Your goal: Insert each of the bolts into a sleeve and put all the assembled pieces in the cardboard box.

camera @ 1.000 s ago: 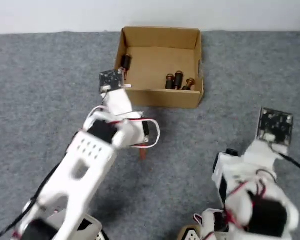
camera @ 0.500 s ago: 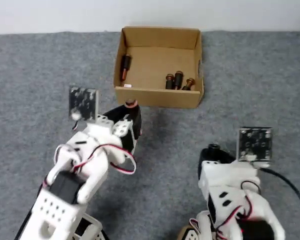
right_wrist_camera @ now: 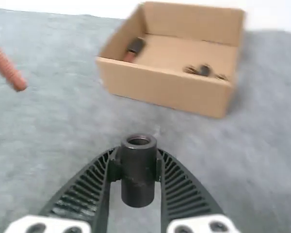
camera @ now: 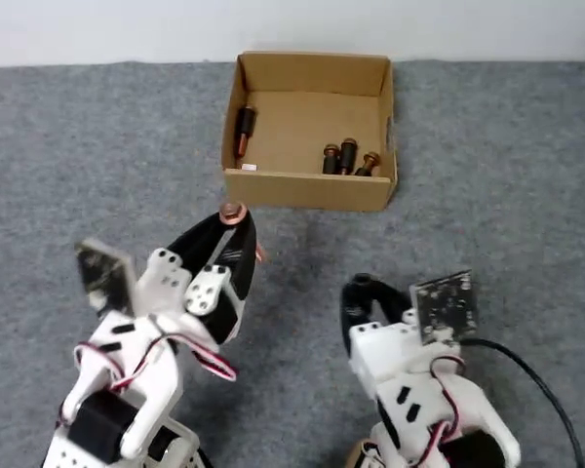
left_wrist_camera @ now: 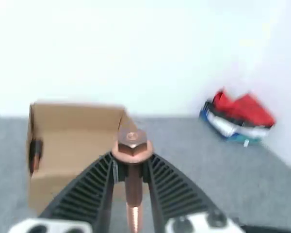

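My left gripper is shut on a copper bolt, held head-up above the carpet in front of the cardboard box. In the left wrist view the bolt's hex head stands between the black fingers, threaded shank pointing down. My right gripper is shut on a black sleeve, its open bore facing up; in the high view the sleeve sits at the right arm's tip. The bolt's threaded end shows in the right wrist view. Inside the box lie one assembled piece at the left and several at the right.
Grey carpet covers the table. A red, white and blue object lies on the carpet off to the side, against the white wall. The box's open top faces up, its front wall toward both arms.
The left arm has lifted, and the right arm has moved left toward the middle. The left gripper has swung its bolt upright; the right gripper has turned so the sleeve points up.
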You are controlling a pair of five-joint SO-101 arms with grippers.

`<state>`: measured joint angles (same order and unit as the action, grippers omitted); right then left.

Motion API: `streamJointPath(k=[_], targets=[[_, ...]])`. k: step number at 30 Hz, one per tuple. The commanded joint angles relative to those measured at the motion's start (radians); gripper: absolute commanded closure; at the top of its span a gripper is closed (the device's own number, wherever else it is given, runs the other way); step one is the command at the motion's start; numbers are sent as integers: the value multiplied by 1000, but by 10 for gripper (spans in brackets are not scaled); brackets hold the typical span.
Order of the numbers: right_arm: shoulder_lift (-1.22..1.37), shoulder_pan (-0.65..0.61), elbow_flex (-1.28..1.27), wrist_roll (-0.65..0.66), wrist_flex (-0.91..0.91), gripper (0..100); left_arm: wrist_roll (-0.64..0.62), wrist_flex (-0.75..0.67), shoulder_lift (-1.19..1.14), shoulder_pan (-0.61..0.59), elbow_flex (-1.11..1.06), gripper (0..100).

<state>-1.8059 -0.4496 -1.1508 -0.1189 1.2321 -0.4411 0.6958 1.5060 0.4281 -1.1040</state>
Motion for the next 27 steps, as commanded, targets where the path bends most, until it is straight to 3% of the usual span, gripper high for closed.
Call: streamJointPath(k=[1,4,11,15,27], targets=[[-1,-114,-14,12,-96,990,5,-81,75,5,-5,996],[4,-173,-15,35,-163,990,0,-84,110,6,-10,996],[7,-268,-37,261,-180,990,-137,-80,123,11,-8,996],[7,-326,-38,305,-206,990,-157,-71,123,98,-10,996],[7,-268,-38,364,-266,990,-173,112,129,130,56,996]])
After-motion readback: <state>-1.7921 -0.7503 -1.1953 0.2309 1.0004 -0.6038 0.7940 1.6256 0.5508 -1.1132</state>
